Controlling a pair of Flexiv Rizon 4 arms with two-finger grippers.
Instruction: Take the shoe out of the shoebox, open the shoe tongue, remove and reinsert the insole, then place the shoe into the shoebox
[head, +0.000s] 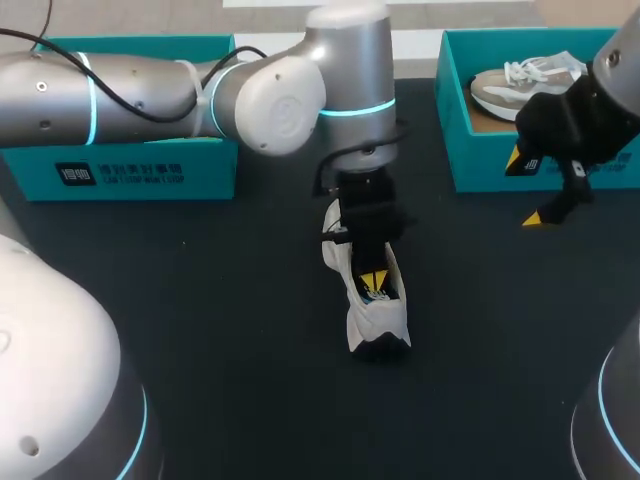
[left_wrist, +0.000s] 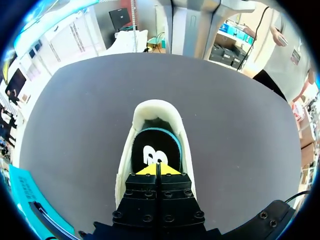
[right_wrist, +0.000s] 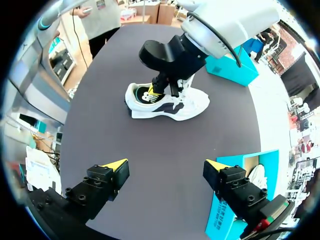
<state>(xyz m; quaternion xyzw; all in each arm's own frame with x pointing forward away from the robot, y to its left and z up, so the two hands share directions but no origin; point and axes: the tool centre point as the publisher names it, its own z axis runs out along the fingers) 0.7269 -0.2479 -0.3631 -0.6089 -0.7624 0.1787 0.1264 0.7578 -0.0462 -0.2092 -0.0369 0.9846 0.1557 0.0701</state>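
The left arm (head: 300, 100) reaches down over the mid worktop (head: 200, 300), jaws clenched together inside the white shoe (head: 378, 325), right above its black insole (left_wrist: 145, 141) with a white logo. The right arm's (head: 618, 55) jaws hang released beside the teal shoebox (head: 452, 120).

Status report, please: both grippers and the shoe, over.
Left gripper shut, inside shoe, at insole. Right gripper open, apart. Shoe on its sole on table, nothing blocking.
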